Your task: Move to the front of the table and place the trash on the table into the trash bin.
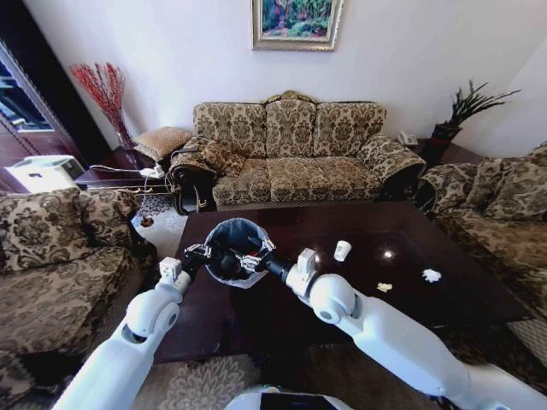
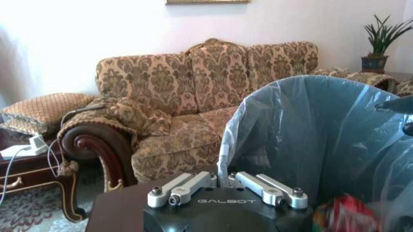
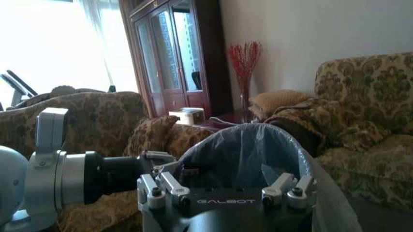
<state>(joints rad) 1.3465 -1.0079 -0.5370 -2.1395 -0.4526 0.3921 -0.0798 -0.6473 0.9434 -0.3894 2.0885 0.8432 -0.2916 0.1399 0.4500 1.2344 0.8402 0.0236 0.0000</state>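
Trash bin point(image 1: 235, 248) near counter point(image 1: 410, 248) left edge; left claw point(image 1: 198, 253) narrow, right claw point(image 1: 256, 256) wide, flanking bin rim.

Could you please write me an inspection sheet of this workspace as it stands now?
Surface: glossy dark table, mostly bare.
Job's things: trash bin with a grey bag on the table's left part; white paper cup upright; white paper scraps toward the right edge.
Clutter: small pale scrap near the middle.
Grippers: left claw and right claw at opposite sides of the bin.
Cables: white cables on the side table.
Surroundings: patterned sofa, armchairs, potted plant.
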